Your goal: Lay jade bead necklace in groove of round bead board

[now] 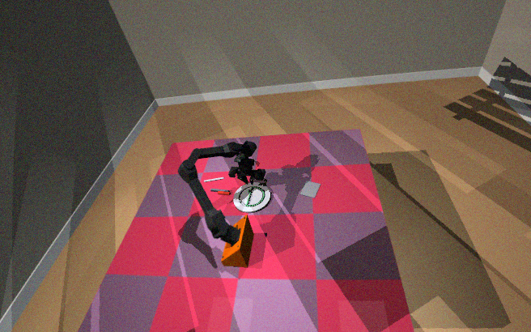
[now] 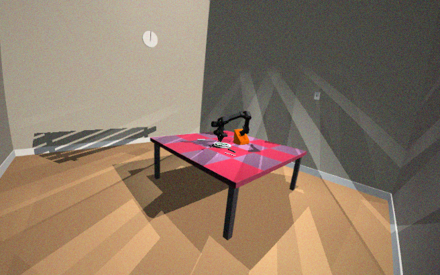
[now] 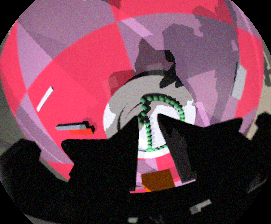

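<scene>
The round white bead board (image 1: 240, 202) (image 2: 229, 145) (image 3: 123, 95) lies on the checkered table. The jade bead necklace (image 1: 250, 197) (image 3: 148, 132) lies on it as a closed D shape: one side curves along the groove on the wrist view's right, the other cuts nearly straight across the middle. The groove's left part shows as a dark arc without beads. My gripper (image 1: 256, 181) (image 2: 220, 141) (image 3: 147, 117) is open with a narrow gap and empty, above the board's edge farthest from the orange base. Its fingers hide part of the board in the wrist view.
A white stick (image 1: 214, 179) (image 3: 44, 99) and a small grey and red item (image 1: 223, 192) (image 3: 76, 129) lie left of the board in the top view. A flat grey square (image 1: 310, 189) (image 3: 239, 82) lies to its right. The orange arm base (image 1: 239, 247) (image 2: 241, 137) stands close by.
</scene>
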`<state>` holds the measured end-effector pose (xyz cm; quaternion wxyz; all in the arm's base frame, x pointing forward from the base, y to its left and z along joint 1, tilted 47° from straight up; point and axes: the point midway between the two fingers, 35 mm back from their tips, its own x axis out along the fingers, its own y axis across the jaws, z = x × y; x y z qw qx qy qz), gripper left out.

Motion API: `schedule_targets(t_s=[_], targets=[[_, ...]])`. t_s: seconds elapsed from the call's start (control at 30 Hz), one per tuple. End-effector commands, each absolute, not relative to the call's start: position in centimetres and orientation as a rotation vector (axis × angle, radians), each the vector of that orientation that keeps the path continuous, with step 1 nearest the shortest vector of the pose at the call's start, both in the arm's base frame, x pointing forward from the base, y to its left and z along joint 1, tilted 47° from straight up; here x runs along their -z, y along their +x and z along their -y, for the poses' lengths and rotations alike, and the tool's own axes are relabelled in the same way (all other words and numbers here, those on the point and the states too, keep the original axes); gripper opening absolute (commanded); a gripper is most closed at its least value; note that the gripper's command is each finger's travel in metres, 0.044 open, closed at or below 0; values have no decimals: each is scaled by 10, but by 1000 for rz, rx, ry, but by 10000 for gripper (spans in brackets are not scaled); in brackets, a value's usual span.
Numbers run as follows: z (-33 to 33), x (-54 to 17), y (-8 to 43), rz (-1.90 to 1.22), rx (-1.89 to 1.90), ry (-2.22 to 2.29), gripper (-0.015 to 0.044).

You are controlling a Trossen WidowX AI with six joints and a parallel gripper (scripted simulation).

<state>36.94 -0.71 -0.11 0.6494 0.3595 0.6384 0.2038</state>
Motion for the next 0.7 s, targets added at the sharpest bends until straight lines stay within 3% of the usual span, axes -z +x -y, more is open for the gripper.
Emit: schedule_targets(t_s=[0.0, 0.67], targets=[[6, 4, 372, -1460, -450, 831, 120], [-11, 20, 375, -1456, -451, 829, 120]])
